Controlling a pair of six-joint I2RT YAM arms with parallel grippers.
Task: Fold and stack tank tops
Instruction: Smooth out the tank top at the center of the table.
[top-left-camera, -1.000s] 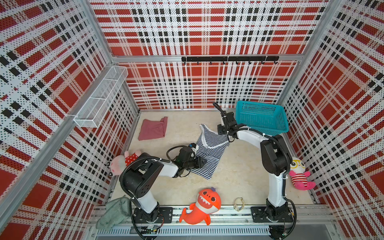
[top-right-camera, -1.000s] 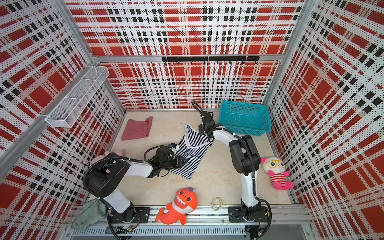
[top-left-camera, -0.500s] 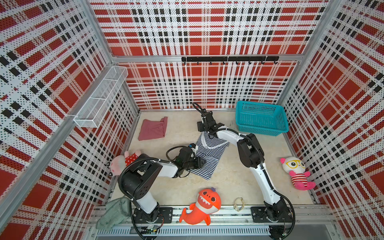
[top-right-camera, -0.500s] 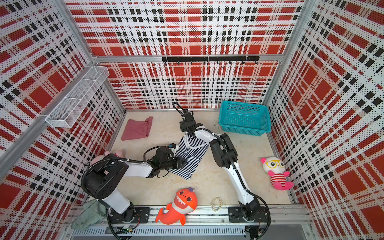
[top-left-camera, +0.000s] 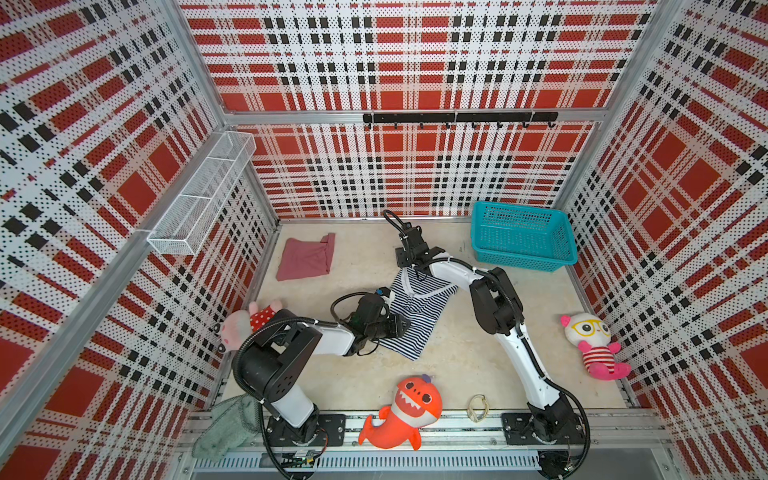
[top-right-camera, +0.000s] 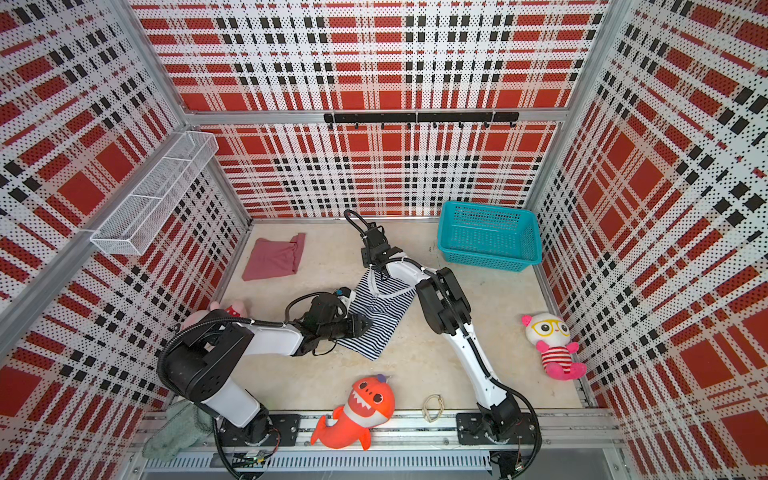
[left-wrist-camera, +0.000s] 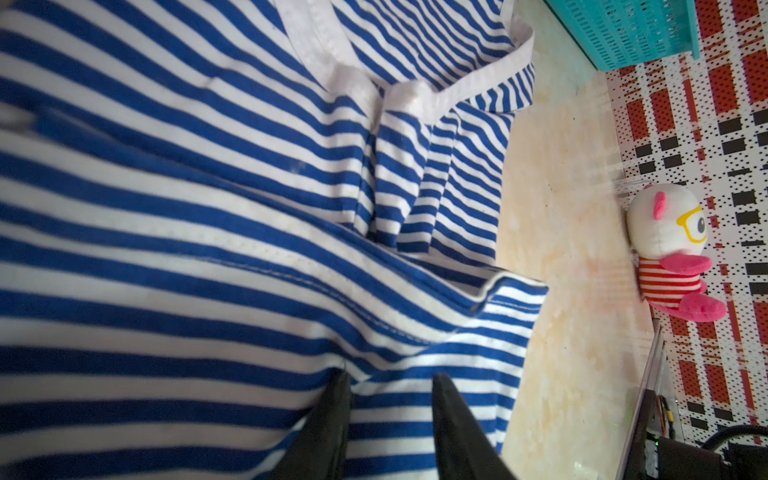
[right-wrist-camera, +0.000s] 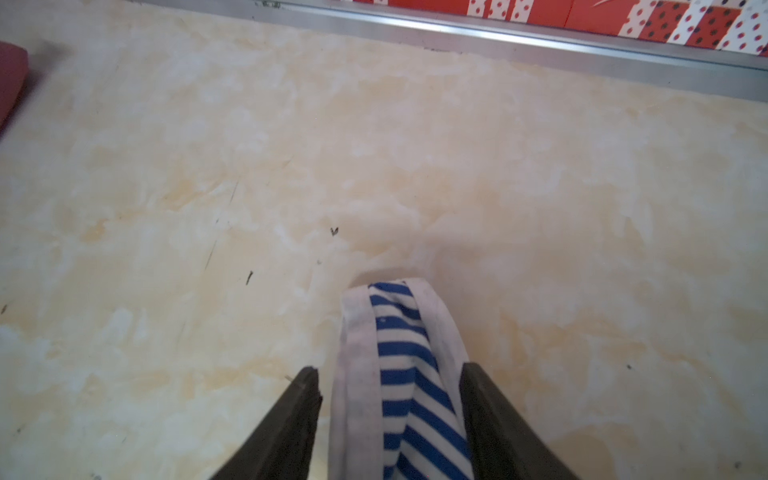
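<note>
The striped tank top (top-left-camera: 419, 316) (top-right-camera: 382, 316) lies rumpled mid-table, its strap end toward the back. My left gripper (top-left-camera: 395, 326) (left-wrist-camera: 390, 378) is at its near-left edge, fingers close together on striped cloth (left-wrist-camera: 208, 208), one tip tucked under a fold. At the strap end is my right gripper (top-left-camera: 411, 270) (top-right-camera: 376, 272) (right-wrist-camera: 388, 374). Its jaws stand apart around the white-edged strap (right-wrist-camera: 399, 353), with a gap on one side. The maroon tank top (top-left-camera: 307, 259) (top-right-camera: 274, 259) lies folded at the back left, apart from both grippers.
A teal basket (top-left-camera: 523, 237) stands at the back right. Plush toys lie about: an orange shark (top-left-camera: 405, 409) at the front, a white one with glasses (top-left-camera: 590, 343) at the right, a pink one (top-left-camera: 249, 322) at the left. A grey-green towel (top-left-camera: 226, 426) hangs over the front-left rail.
My right gripper moved leftward to the strap end, away from the basket, came down toward the table and opened its jaws. The left gripper stayed where it was.
</note>
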